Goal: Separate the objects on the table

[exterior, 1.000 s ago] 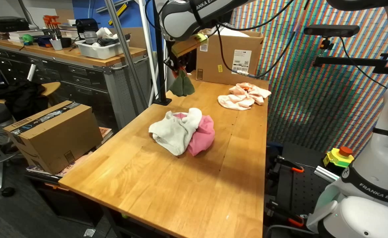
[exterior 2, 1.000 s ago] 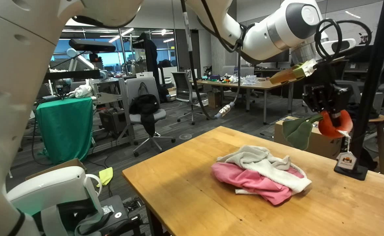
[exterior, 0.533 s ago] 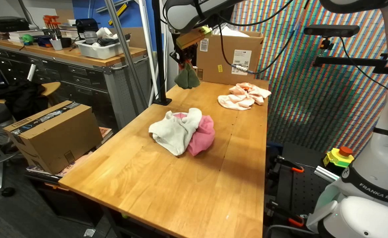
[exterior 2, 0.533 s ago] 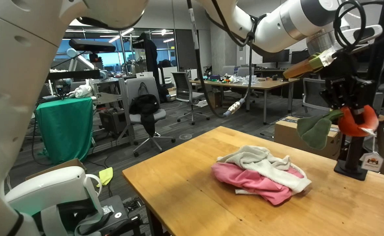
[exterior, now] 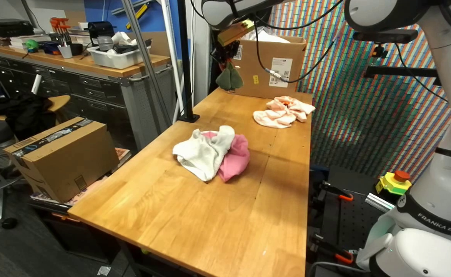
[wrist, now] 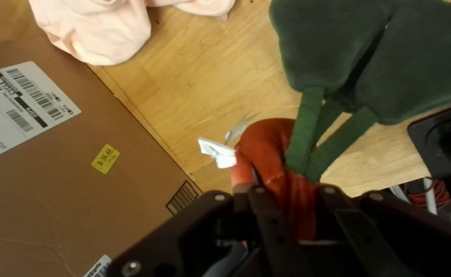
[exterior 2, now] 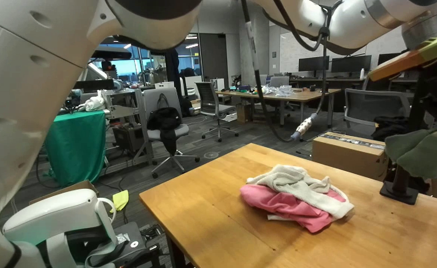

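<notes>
My gripper (wrist: 283,192) is shut on a red plush toy (wrist: 267,138) with green leaves and a white tag. It holds the toy above the far end of the wooden table (exterior: 194,215), before the cardboard box. The leaves (exterior: 230,79) hang down in both exterior views (exterior 2: 417,150); the red part is mostly hidden or out of frame there. A white cloth (exterior: 202,154) lies over a pink cloth (exterior: 236,159) mid-table, also seen in an exterior view as white (exterior 2: 296,182) over pink (exterior 2: 285,203). A peach cloth (exterior: 283,111) lies crumpled apart, also in the wrist view (wrist: 102,30).
A large cardboard box (exterior: 263,73) stands at the table's far end and fills the left of the wrist view (wrist: 94,200). A black post with a flat base (exterior: 188,117) stands at the table edge, close to the toy in the wrist view (wrist: 429,142).
My gripper has carried the toy along the table toward the cardboard box, past the black post. The cloths on the table have not moved.
</notes>
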Tool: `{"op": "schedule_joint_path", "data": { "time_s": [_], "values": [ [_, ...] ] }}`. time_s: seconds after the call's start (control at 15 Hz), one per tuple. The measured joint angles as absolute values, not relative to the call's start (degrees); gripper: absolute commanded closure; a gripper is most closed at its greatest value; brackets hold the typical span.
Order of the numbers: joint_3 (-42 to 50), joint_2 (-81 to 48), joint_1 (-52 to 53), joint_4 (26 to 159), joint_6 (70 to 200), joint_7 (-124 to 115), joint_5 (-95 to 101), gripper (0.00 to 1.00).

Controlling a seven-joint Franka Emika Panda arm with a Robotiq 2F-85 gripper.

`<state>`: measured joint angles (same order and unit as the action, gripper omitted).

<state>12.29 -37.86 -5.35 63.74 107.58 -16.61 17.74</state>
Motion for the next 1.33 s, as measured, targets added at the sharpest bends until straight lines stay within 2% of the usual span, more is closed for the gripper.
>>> {"op": "schedule_joint_path", "data": {
  "time_s": [0.67,0.73,0.87,1.27,1.33],
  "values": [
    [11.9,-50.1,-12.2,44.8,106.2,-13.6,11.2,0.94],
    [11.7,-51.0,-12.7,43.6,106.2,-13.6,10.1,0.56],
    [11.0,-52.5,-13.4,41.5,105.9,-13.6,8.3,0.49],
    [9.5,-54.2,-13.9,39.4,103.6,-12.3,7.6,0.02],
    [9.4,-54.2,-13.9,39.3,103.1,-12.0,7.6,0.00]
  ]
}}
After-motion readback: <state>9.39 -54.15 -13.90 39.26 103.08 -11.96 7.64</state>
